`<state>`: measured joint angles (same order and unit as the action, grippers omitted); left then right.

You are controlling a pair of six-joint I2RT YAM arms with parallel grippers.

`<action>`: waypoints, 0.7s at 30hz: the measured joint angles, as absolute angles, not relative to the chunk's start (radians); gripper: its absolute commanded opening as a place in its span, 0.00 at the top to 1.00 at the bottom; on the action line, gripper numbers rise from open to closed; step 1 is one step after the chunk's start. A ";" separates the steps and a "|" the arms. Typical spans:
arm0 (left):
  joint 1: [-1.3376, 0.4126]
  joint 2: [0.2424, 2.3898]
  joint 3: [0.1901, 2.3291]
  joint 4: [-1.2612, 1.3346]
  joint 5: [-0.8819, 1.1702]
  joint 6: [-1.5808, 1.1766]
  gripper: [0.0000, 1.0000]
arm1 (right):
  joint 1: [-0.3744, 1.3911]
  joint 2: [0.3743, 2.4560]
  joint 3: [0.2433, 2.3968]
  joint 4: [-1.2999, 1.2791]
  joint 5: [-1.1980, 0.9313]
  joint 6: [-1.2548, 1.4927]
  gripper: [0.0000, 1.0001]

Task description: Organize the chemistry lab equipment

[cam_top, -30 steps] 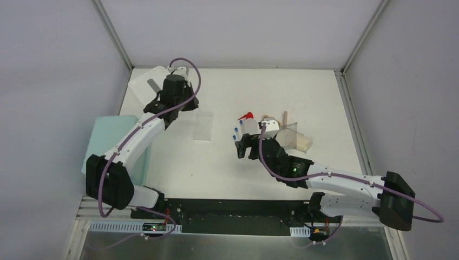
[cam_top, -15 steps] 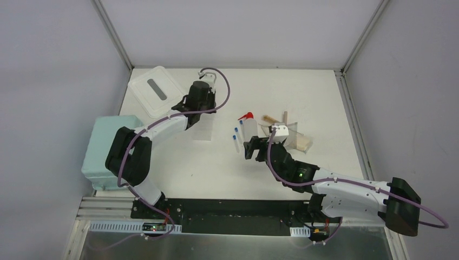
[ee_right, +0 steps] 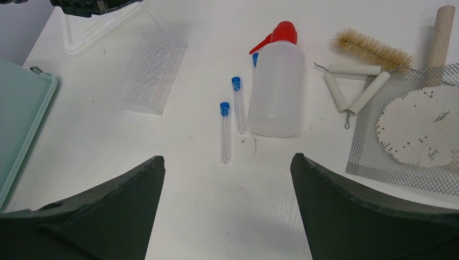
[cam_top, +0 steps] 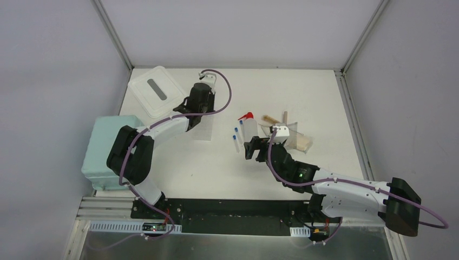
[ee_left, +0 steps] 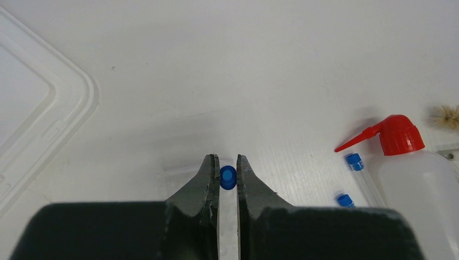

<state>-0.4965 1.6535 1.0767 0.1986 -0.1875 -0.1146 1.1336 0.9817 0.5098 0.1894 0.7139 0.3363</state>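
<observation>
L gripper clamped on blue-capped tube, over clear rack. R gripper: jaws wide apart, empty, near three loose tubes lying beside squeeze bottle.

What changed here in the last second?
The left gripper, shut on a blue-capped tube, swung right from the white lid to above the clear tube rack. The open right gripper edged slightly right. The squeeze bottle, rack and three loose tubes stayed put.
</observation>
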 measured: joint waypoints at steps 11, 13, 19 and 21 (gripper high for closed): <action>-0.496 1.668 1.073 0.213 -0.192 -0.119 1.00 | 1.132 0.982 0.510 0.189 0.714 0.341 0.10; -0.496 1.668 1.073 0.213 -0.192 -0.120 1.00 | 1.132 0.982 0.510 0.190 0.714 0.343 0.10; -0.496 1.668 1.071 0.214 -0.193 -0.131 1.00 | 1.132 0.982 0.510 0.190 0.714 0.351 0.10; -0.496 1.666 1.068 0.216 -0.194 -0.136 1.00 | 1.132 0.983 0.510 0.189 0.714 0.353 0.10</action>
<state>-0.4965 1.6661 1.0679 0.2161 -0.1940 -0.1364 1.1316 0.9833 0.5098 0.1894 0.7139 0.3527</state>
